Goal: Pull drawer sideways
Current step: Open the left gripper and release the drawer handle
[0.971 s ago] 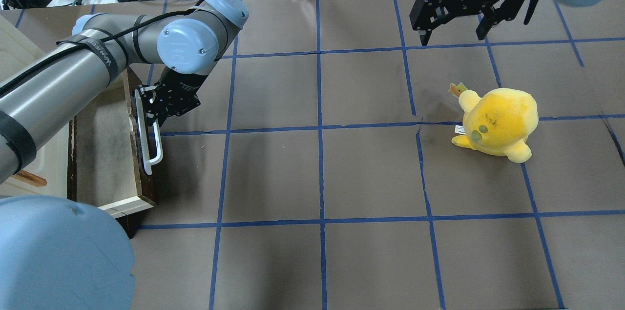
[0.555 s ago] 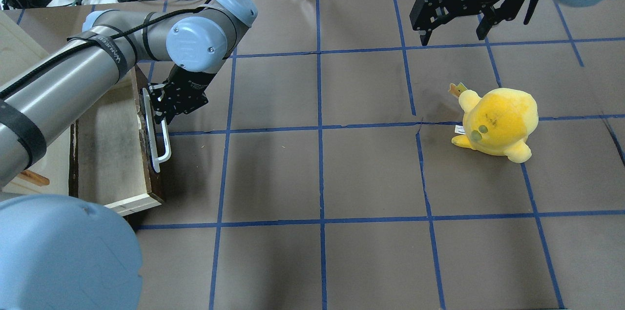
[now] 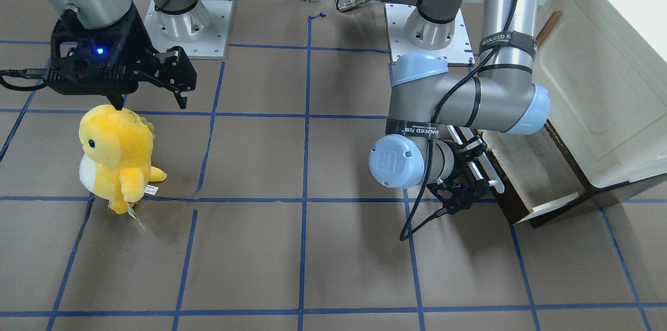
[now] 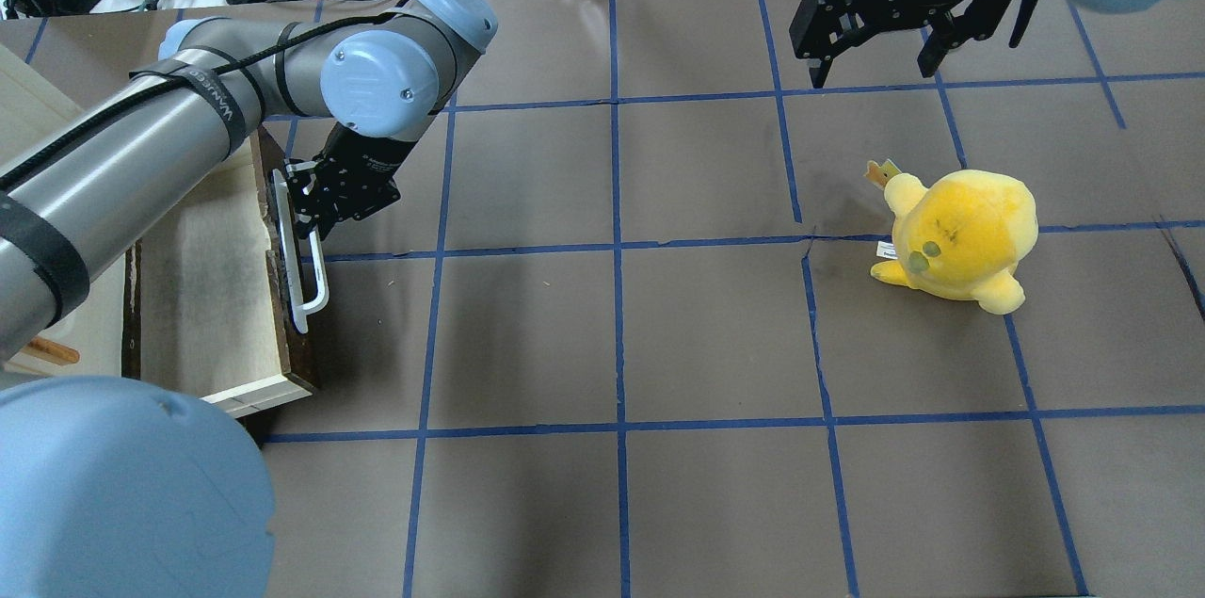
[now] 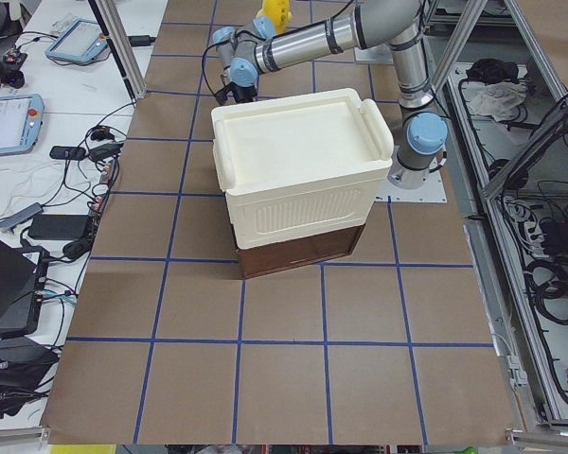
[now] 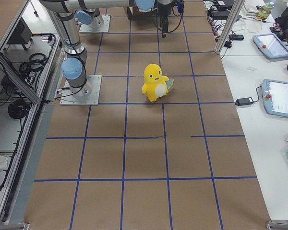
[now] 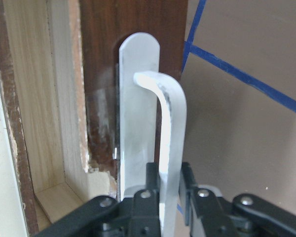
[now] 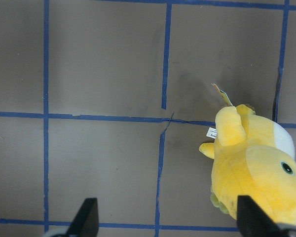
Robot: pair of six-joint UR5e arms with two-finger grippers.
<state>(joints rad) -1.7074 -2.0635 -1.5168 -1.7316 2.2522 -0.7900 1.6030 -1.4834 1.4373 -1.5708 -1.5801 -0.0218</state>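
1. At the table's left edge in the overhead view, the drawer sticks well out from the bottom of a cream cabinet. Its pale wooden inside is open to view, and its dark front faces the middle of the table.
2. A white bar handle runs along that dark front.
3. The left gripper is clenched on the handle partway along its length. In the left wrist view its two black fingers press against the bar from either side.
4. The left arm comes in low from the overhead view's left and passes above the open drawer. It bends at the wrist joints just past the drawer front, so the gripper turns back and meets the handle from the table side, well above the tabletop.
5. The cabinet stands with its flat top level and the drawer in its lowest slot.
6. Well apart, on the other half of the table, a yellow plush toy stands upright on the brown cover with blue tape lines.
7. The right gripper hangs above the table near the toy, pointing down. Its fingers are spread wide and hold nothing.
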